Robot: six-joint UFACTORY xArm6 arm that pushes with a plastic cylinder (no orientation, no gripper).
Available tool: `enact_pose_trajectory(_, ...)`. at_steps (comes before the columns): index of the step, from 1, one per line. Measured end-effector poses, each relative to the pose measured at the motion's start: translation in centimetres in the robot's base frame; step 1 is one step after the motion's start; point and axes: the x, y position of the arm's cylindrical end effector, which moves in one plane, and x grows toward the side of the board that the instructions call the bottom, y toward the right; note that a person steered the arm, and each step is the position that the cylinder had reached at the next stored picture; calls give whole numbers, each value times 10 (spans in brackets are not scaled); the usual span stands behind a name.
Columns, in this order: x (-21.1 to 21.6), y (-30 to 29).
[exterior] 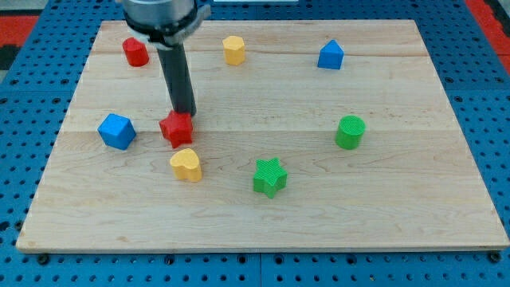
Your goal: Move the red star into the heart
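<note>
The red star (176,129) lies on the wooden board (398,215) left of centre. The yellow heart (186,165) lies just below it, slightly to the right, with a narrow gap between them. My tip (185,112) is at the red star's upper right edge, touching it or nearly so. The dark rod rises from there to the view's top.
A blue cube (116,131) lies left of the red star. A red cylinder (135,52) is at the upper left, a yellow hexagonal block (233,49) at top centre, a blue triangular block (330,56) upper right, a green cylinder (349,132) right, a green star (269,177) lower centre.
</note>
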Motion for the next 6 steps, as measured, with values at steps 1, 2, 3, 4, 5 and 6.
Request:
enact_pose_trajectory(1,32,12)
enact_pose_trajectory(2,9,-42)
enact_pose_trajectory(3,-9,-62)
enact_pose_trajectory(4,32,-81)
enact_pose_trajectory(5,62,-28)
enact_pose_trajectory(6,58,-32)
